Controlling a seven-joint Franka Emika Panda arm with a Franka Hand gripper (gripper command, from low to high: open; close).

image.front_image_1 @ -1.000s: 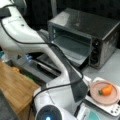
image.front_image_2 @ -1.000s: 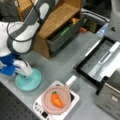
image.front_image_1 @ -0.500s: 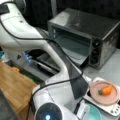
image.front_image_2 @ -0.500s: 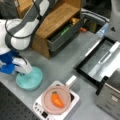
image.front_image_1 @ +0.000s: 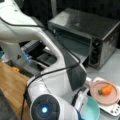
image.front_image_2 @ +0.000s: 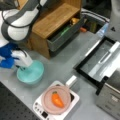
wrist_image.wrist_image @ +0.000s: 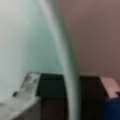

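Teal bowl [image.front_image_2: 30, 72] is held above the grey worktop [image.front_image_2: 60, 62], just left of the pink plate [image.front_image_2: 56, 100] holding a carrot [image.front_image_2: 57, 99]. The gripper [image.front_image_2: 21, 65] straddles the bowl's rim [wrist_image.wrist_image: 66, 70], jaws clamped on it.

A grey tabletop [image.front_image_2: 62, 62] carries a wooden cabinet [image.front_image_2: 53, 20] — beside it, a toaster oven [image.front_image_1: 87, 35].
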